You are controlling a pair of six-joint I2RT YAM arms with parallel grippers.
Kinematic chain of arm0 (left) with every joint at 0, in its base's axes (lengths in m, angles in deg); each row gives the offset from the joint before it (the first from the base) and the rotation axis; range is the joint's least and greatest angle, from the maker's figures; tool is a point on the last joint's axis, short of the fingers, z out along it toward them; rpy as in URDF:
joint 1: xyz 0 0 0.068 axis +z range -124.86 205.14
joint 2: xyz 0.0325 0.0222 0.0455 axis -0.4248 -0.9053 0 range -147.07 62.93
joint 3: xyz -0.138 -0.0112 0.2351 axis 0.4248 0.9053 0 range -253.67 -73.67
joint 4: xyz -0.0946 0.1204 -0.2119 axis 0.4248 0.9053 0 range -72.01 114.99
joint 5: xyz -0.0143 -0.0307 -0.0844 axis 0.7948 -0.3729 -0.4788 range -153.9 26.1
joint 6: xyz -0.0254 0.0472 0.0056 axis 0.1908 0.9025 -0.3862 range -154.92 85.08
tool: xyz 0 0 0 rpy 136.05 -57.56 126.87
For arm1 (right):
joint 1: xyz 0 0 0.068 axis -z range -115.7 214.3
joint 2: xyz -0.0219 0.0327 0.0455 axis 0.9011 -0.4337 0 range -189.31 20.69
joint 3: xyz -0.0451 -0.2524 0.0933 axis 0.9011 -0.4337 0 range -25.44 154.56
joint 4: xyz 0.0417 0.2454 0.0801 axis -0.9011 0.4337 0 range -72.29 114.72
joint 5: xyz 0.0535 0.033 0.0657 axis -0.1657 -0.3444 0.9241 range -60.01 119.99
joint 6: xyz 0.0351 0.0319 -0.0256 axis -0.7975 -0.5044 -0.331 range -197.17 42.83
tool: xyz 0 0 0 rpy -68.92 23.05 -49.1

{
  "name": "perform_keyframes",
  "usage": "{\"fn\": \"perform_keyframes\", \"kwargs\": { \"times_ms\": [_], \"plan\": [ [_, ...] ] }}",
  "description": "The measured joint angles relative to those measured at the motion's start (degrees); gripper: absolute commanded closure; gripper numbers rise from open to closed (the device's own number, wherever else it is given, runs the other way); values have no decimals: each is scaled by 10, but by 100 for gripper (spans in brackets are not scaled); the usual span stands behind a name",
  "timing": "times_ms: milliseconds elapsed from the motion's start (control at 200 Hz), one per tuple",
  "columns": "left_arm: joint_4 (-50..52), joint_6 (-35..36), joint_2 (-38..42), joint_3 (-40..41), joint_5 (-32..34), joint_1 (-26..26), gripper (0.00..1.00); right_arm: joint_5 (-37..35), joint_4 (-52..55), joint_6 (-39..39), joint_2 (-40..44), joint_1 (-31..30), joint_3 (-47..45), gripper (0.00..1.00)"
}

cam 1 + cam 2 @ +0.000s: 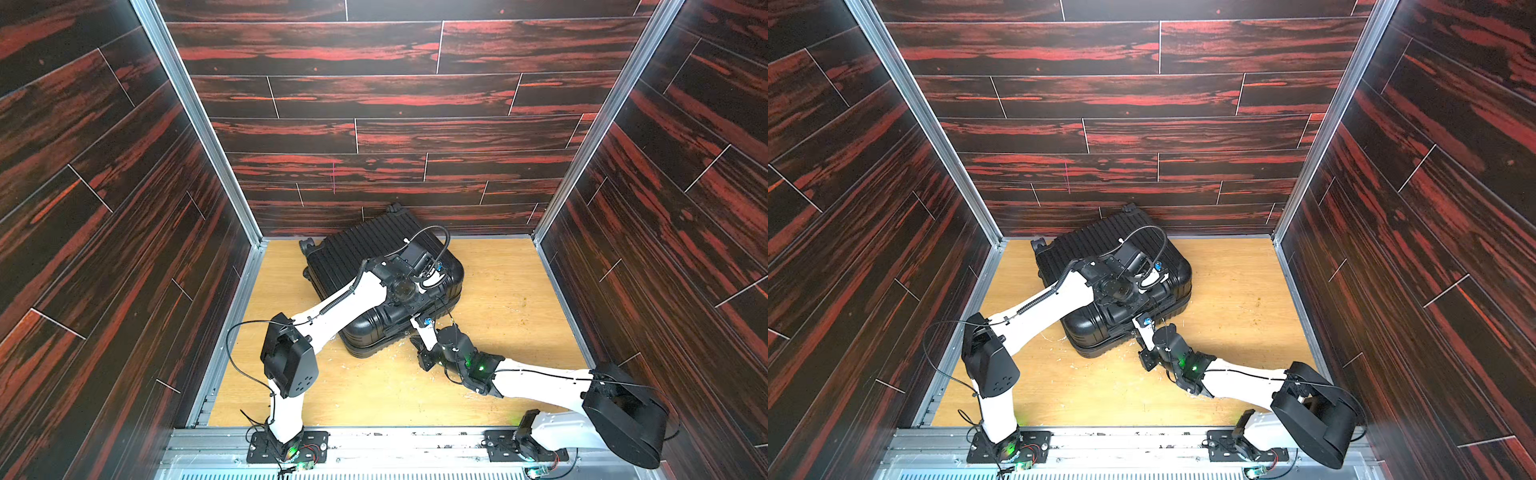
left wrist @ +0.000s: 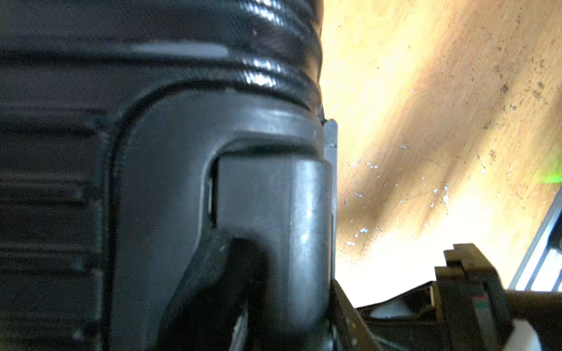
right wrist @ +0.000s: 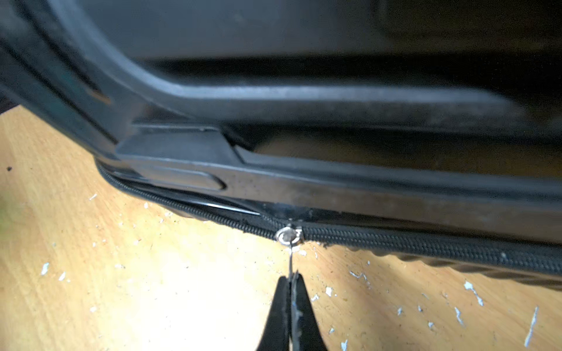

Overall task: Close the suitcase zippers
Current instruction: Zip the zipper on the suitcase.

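The black ribbed suitcase [image 1: 357,249] [image 1: 1084,245] lies flat on the wooden floor, turned at an angle, shells together. My left gripper [image 1: 432,272] [image 2: 279,264] reaches over it. Its jaws straddle a black suitcase handle [image 2: 273,197]; whether they press on it is not clear. My right gripper [image 1: 414,321] [image 3: 292,275] sits low at the case's near edge, shut on the thin metal pull of a silver zipper slider [image 3: 289,236]. On one side of the slider the zipper track [image 3: 425,246] is joined. On the other side the teeth run apart from the shell.
Dark red wood-patterned walls [image 1: 374,187] box the floor [image 1: 498,291] on three sides, and the suitcase's far corner sits close to the back wall. White flecks litter the floor near the case. A metal rail [image 1: 374,440] with both arm bases runs along the front.
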Motion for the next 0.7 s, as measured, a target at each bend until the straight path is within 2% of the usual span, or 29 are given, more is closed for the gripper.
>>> {"fn": "perform_keyframes", "kwargs": {
  "times_ms": [361, 701],
  "plan": [
    [74, 16, 0, -19, 0, 7, 59, -46, 24, -35, 0, -2, 8, 100],
    [40, 9, 4, -2, 5, 3, 70, 28, -16, 44, -8, -19, 5, 100]
  ]
}}
